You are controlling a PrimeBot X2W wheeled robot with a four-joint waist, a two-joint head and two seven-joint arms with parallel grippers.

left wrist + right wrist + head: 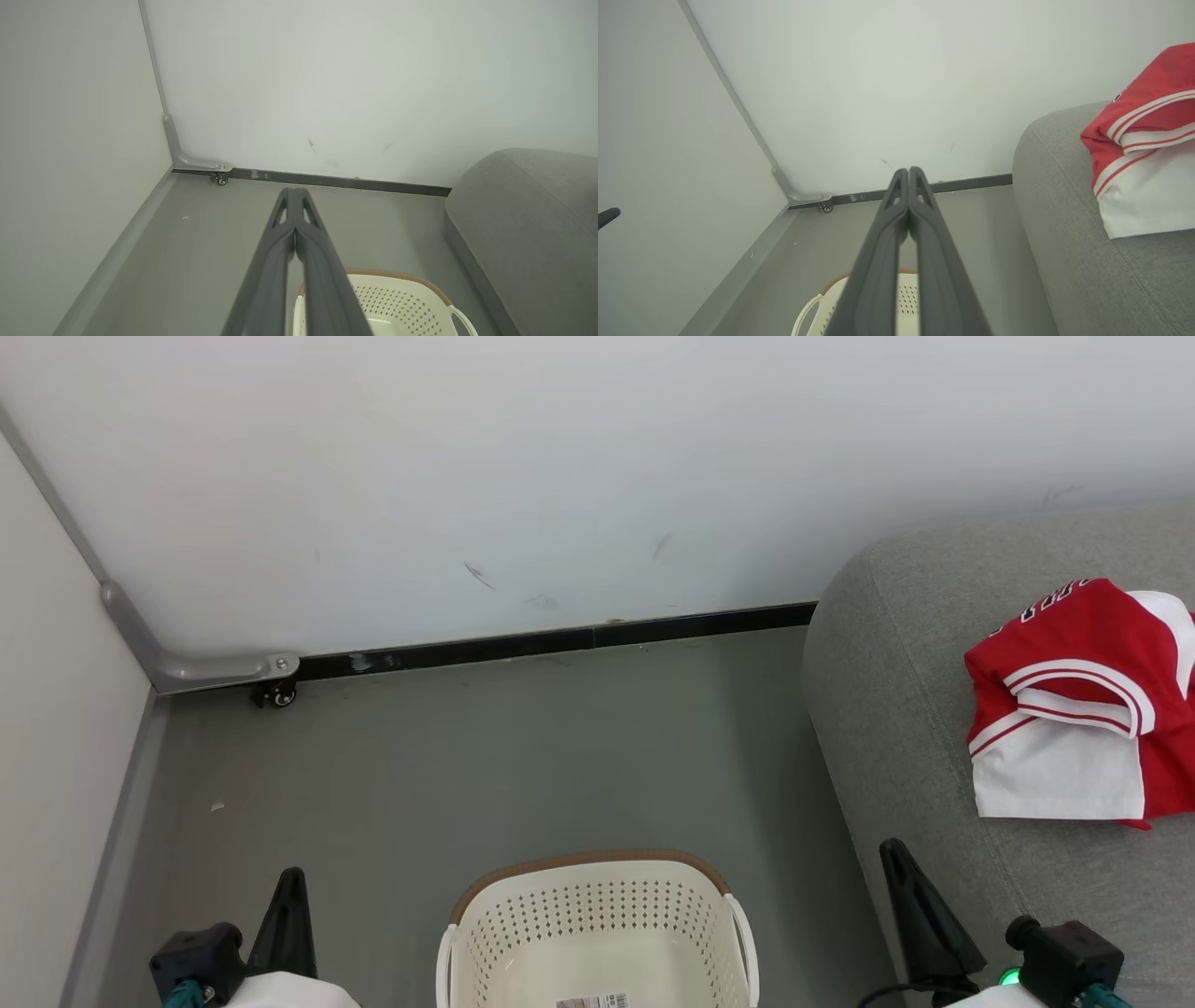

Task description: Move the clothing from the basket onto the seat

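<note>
Head view gave me the clothing (1074, 709) lying on the seat (896, 728), back from its rounded edge — the basket (597, 887) stood beside it, open floor (513, 756) running up to the wall (560, 476). Left gripper (293, 193) and right gripper (909, 171) each had fingers pressed together.

The right claw (908, 174), fingers pressed together and empty, points toward the wall (878, 70). Red-and-white clothing (1139, 126) lies on the grey sofa (1064, 233).

back wall (560, 448): white, few dark scuffs (478, 575) | left wall (47, 728): off-white | skirting (560, 639): black strip along back wall's foot | corner: grey bracket (215, 667), small caster (278, 693) beneath | floor (513, 756): grey-green, matte, evenly lit
</note>
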